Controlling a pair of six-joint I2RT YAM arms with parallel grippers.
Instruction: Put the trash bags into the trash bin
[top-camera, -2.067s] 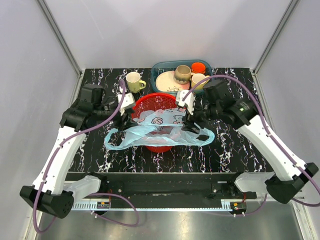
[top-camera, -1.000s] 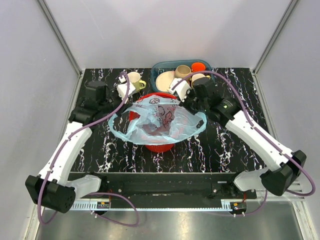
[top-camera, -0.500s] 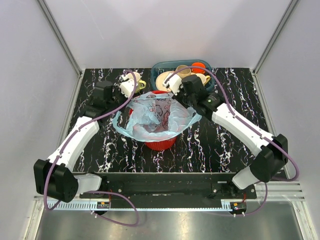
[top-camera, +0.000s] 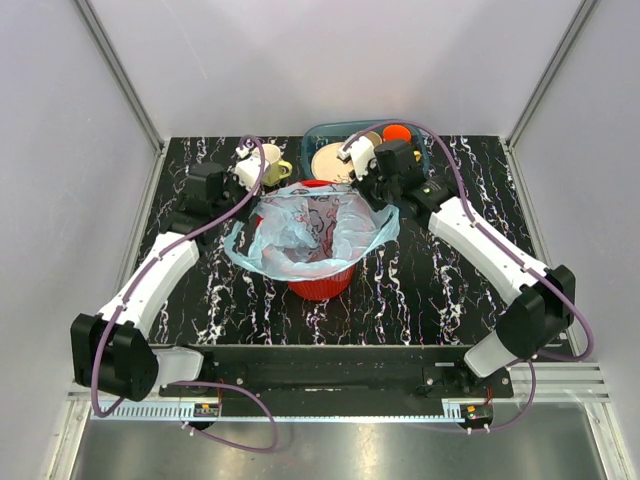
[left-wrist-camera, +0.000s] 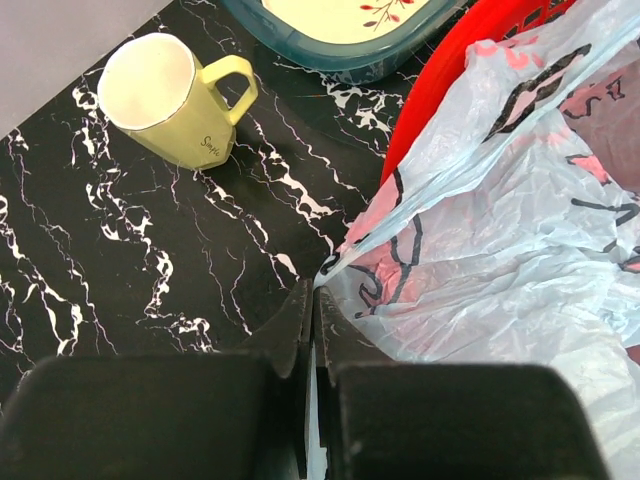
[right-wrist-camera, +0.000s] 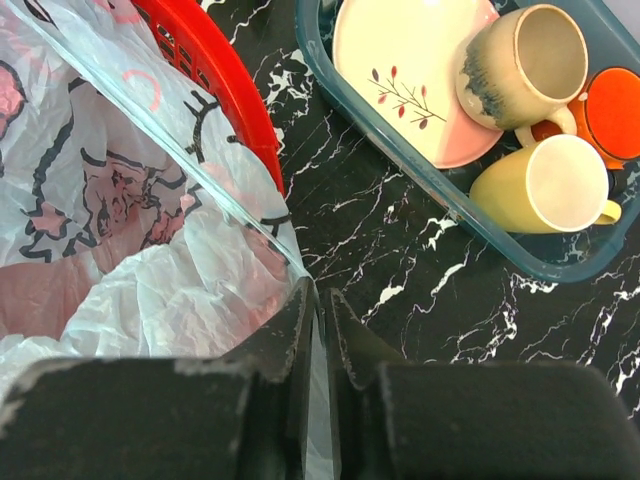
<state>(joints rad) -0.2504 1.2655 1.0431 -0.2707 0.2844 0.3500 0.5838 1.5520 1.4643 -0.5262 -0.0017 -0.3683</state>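
Observation:
The trash bag (top-camera: 310, 235), thin light-blue film with pink and dark prints, hangs open-mouthed inside the red mesh trash bin (top-camera: 320, 285), and its edges spill over the rim. My left gripper (top-camera: 262, 195) is shut on the bag's left edge just outside the bin; the left wrist view shows the jaws (left-wrist-camera: 313, 290) pressed together on the film (left-wrist-camera: 500, 220) beside the red rim (left-wrist-camera: 440, 90). My right gripper (top-camera: 372, 195) holds the right edge. In the right wrist view its jaws (right-wrist-camera: 322, 292) stand a hair apart with film (right-wrist-camera: 130, 230) still between them, next to the rim (right-wrist-camera: 235, 100).
A teal dish tray (top-camera: 424, 142) stands right behind the bin with a plate (right-wrist-camera: 410, 70), two mugs and an orange cup (right-wrist-camera: 615, 100). A pale yellow-green mug (left-wrist-camera: 165, 100) stands on the black marble table at the back left, close to my left wrist.
Both grippers have carried the bag's edges toward the back, and the bag has sunk deeper into the bin. The right jaws now show a slim gap.

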